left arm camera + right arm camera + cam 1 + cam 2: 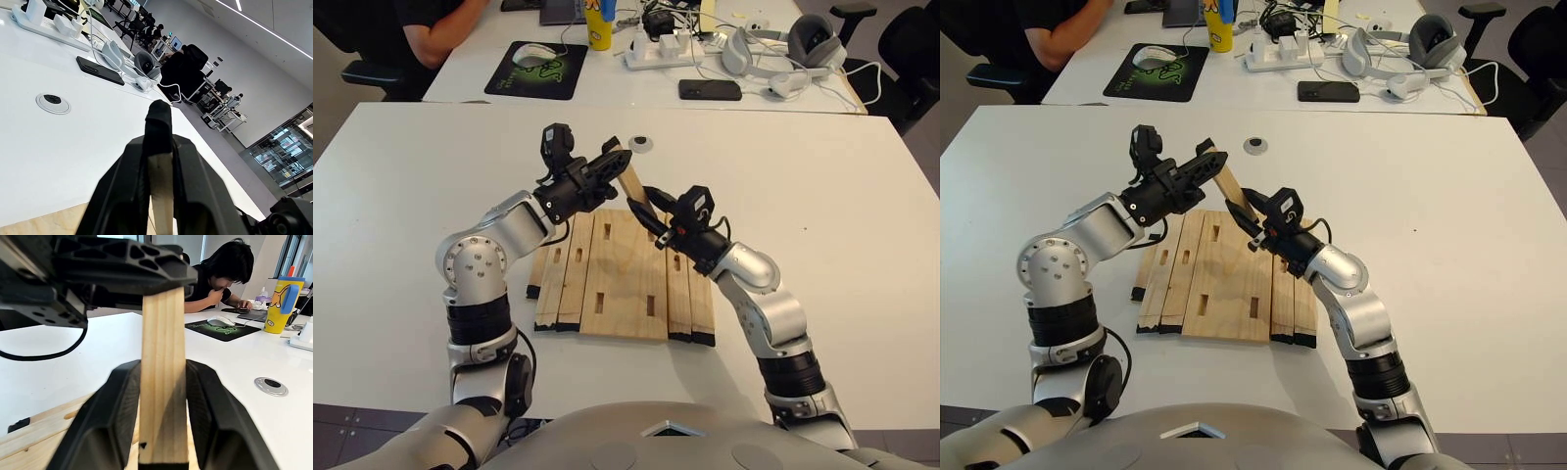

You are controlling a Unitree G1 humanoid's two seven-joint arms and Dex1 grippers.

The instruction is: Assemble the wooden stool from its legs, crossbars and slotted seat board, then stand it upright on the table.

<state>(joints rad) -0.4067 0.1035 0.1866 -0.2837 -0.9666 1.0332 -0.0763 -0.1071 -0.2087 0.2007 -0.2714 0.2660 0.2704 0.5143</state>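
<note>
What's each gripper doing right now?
Left gripper: shut on the wooden bar's upper end.
Right gripper: shut on the same bar's lower end.

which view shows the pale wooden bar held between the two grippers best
The right wrist view: the pale wooden bar shows its broad face, clamped by the left gripper and right gripper. Both eye views show a short stretch between them; the left wrist view, a thin edge.

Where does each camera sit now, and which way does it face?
Head eyes: above, looking down at the seat board on the table; both arms show.
Left wrist: behind the left hand, facing across toward the phone.
Right wrist: behind the right hand, facing the mouse pad.
Shared: both wrist views catch the wooden bar and the grommet.
</note>
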